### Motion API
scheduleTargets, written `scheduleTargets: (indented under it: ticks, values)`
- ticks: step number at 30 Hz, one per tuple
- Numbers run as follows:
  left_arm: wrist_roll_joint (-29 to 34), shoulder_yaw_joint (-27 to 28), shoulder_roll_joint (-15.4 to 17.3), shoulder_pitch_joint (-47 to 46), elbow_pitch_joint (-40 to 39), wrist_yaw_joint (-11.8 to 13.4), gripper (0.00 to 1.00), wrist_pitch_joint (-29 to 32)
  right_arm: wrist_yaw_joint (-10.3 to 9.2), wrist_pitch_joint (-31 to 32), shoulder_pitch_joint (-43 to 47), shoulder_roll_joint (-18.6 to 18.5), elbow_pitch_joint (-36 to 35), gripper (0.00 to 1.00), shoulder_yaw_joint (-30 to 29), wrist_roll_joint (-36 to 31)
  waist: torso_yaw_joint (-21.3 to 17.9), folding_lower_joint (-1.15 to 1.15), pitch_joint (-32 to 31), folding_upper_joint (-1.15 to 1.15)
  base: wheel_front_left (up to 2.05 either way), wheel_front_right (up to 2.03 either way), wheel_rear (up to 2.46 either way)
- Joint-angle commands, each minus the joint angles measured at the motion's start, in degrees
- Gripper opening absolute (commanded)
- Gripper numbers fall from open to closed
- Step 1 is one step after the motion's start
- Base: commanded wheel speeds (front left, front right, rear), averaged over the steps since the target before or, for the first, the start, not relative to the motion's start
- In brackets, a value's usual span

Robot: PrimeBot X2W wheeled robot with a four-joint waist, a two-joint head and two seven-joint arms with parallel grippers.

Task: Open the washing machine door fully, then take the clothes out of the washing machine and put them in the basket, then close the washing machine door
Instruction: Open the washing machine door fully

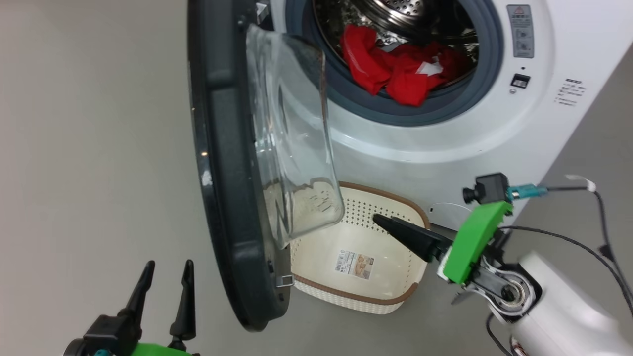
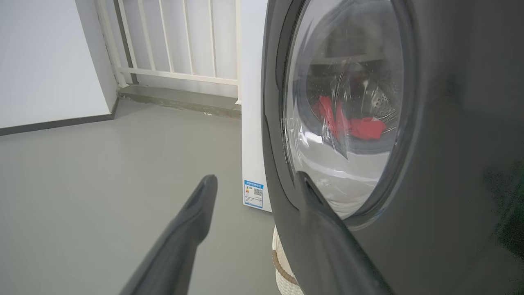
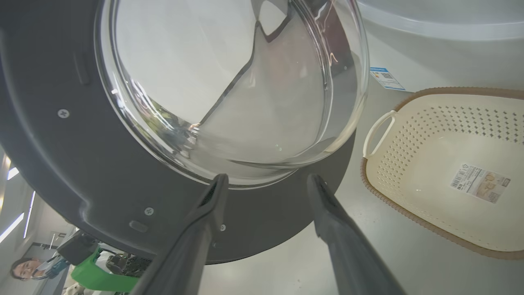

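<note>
The washing machine (image 1: 445, 158) stands ahead with its door (image 1: 222, 173) swung wide to the left, glass dome facing right. Red clothes (image 1: 395, 69) lie in the drum, spilling over the grey gasket. The cream basket (image 1: 321, 252) sits on the floor below the opening and holds nothing but its paper label. My right gripper (image 1: 383, 221) hovers over the basket, pointing at the door's inner side. In the right wrist view the right gripper (image 3: 267, 180) is open and holds nothing, with the basket (image 3: 430, 164) at the right. My left gripper (image 1: 165, 274) stands open, left of the door's outer face (image 2: 450, 164).
White railings (image 2: 176, 49) and a wall stand beyond the grey floor, left of the machine. A cable (image 1: 593, 247) trails from my right arm. A person (image 3: 24, 268) is seen past the door's lower edge in the right wrist view.
</note>
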Motion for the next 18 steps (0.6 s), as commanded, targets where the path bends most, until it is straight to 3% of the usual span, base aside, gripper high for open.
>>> scheduleTargets:
  ticks: [1, 10, 18]
  values:
    - [0.5, 2.4, 0.9, -0.3, -1.1, -0.3, 1.0, -0.5, 0.09, -2.2, 1.1, -0.7, -0.9, 1.0, 0.8, -1.7, -0.9, 0.0, -0.4, 0.0, 0.0, 0.0, 0.0]
    - [1.0, 3.6, 0.9, 0.4, -1.1, -0.7, 1.0, -0.5, 0.09, -14.8, 3.3, -5.1, 1.7, 1.0, 6.5, -8.2, -2.4, 0.0, -1.2, 0.0, 0.0, 0.0, 0.0]
    - [1.3, 4.4, 0.9, 1.1, -0.9, -0.9, 1.0, -0.5, 0.09, -31.2, 3.5, -7.2, 5.7, 1.0, 14.4, -14.6, -2.6, 0.0, -1.9, 0.0, 0.0, 0.0, 0.0]
